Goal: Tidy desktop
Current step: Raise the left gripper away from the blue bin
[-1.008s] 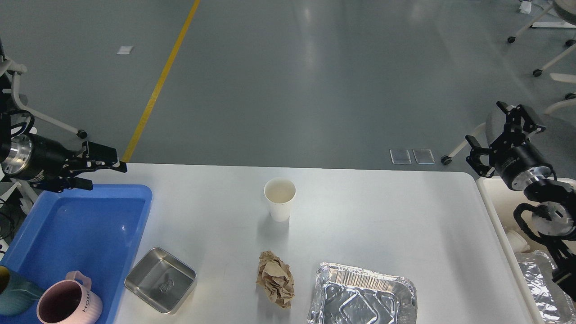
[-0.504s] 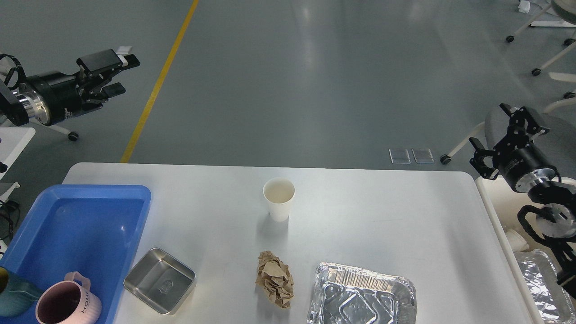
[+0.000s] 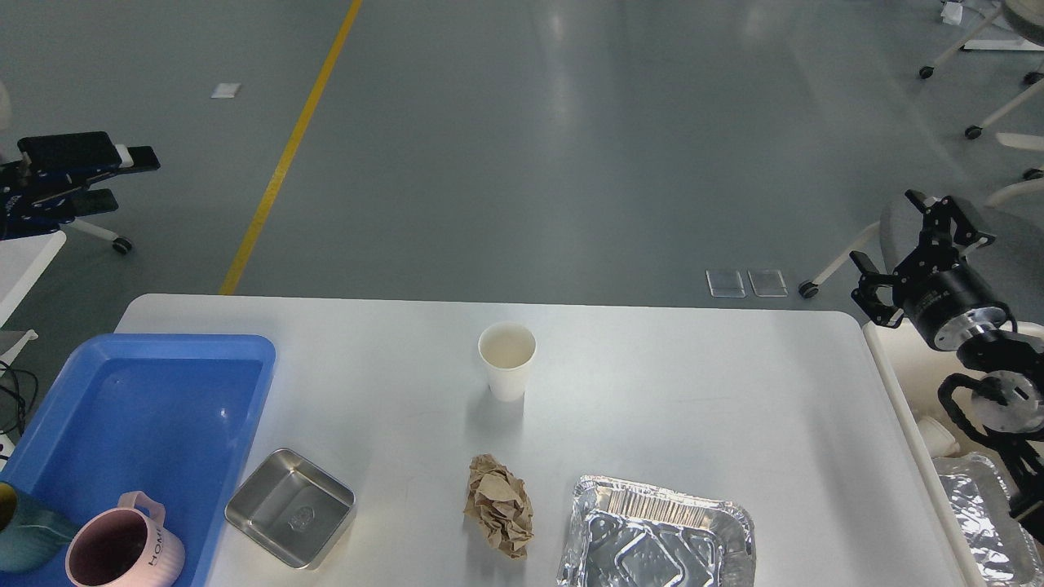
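Since half a second ago, the left gripper (image 3: 134, 175) has drawn back toward the left edge and risen higher; most of its arm is now cut off by the frame, leaving only the dark fingers and a bit of the body visible over the grey floor. Its 2 fingers (image 3: 139, 156) stand apart with a clear gap between them, holding nothing. The right gripper (image 3: 909, 236) has barely shifted; it hangs beyond the right end of the desktop (image 3: 701, 391), its 2 fingers spread wide and empty.

The desktop fills the lower half of the view, its near edge cut off at the bottom. On it, a white paper cup (image 3: 506, 359) stands upright near the middle, open and apparently empty. Nearer, a crumpled brown paper ball (image 3: 499, 505) lies between a small steel tray (image 3: 290, 507) on the left and a foil tray (image 3: 656, 538) on the right, whose near side runs out of frame. None of these touch each other.

At the left, a blue plastic tray (image 3: 196, 383) overhangs the table's end. In its near corner sit a pink mug (image 3: 124, 552) marked "HOME", partly cropped, and a teal cup (image 3: 24, 534), of which much shows at the frame's edge.

At the right, a cream bin (image 3: 897, 367) stands just beside the desktop, largely hidden by the right arm. Crumpled foil (image 3: 975, 509) and a white object I cannot make out lie inside it.
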Tool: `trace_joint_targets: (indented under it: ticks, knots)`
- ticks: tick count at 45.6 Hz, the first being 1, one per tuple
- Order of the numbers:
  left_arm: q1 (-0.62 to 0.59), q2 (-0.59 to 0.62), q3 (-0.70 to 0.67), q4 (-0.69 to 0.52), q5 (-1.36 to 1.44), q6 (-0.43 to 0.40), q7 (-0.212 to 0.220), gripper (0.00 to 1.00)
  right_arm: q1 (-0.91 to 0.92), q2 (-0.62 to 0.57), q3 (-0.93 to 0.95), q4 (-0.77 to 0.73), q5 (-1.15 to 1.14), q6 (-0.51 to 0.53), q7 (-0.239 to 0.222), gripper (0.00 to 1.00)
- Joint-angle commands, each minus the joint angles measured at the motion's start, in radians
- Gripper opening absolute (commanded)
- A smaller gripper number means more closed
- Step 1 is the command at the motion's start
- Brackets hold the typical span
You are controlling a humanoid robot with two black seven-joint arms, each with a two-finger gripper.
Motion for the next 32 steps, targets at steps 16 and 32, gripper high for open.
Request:
trace_joint_targets:
  ticks: [16, 32]
  knots:
    - [-0.010, 0.428, 0.012, -0.273, 0.031, -0.294, 0.008, 0.97, 0.006, 0.002, 0.000, 0.000, 0.000, 0.000, -0.001, 1.00]
    - [-0.001, 0.403, 0.014, -0.273, 0.068, -0.316, 0.010, 0.97, 0.005, -0.001, 0.000, 0.000, 0.000, 0.000, 0.000, 1.00]
